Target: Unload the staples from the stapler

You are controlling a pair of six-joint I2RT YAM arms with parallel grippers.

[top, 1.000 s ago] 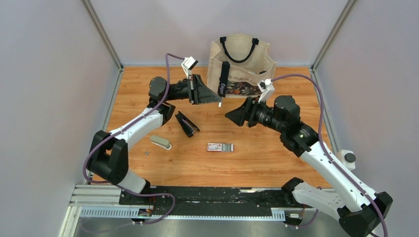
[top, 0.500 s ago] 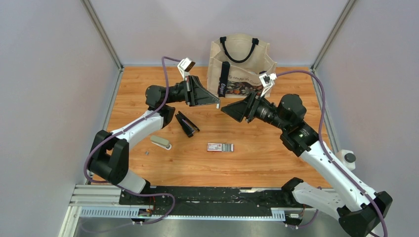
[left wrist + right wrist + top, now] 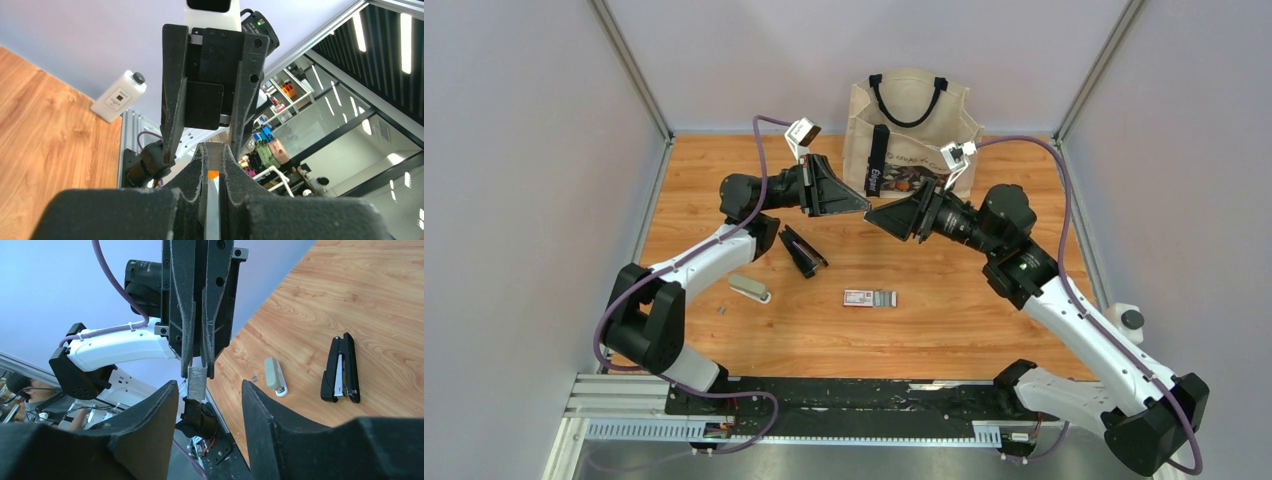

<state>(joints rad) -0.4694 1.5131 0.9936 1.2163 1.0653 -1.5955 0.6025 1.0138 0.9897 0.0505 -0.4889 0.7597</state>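
Staples (image 3: 197,382): short silvery strip, aloft at upper centre of top view, clamped between left fingers (image 3: 182,315). Right fingers (image 3: 150,415) apart, flanking strip's free end. Black stapler (image 3: 802,250) lying open on counter (image 3: 944,320), left of centre.

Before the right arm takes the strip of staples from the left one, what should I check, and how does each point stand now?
1. Left fingers clamped on the staples: ok.
2. Right fingers wider apart than the strip: ok.
3. Strip between the right fingers, gap on each side: ok, though off-centre.
4. Enough strip sticking out to grip: cannot tell; only a short end shows.
5. Black stapler lying on the table, clear of both arms: ok.
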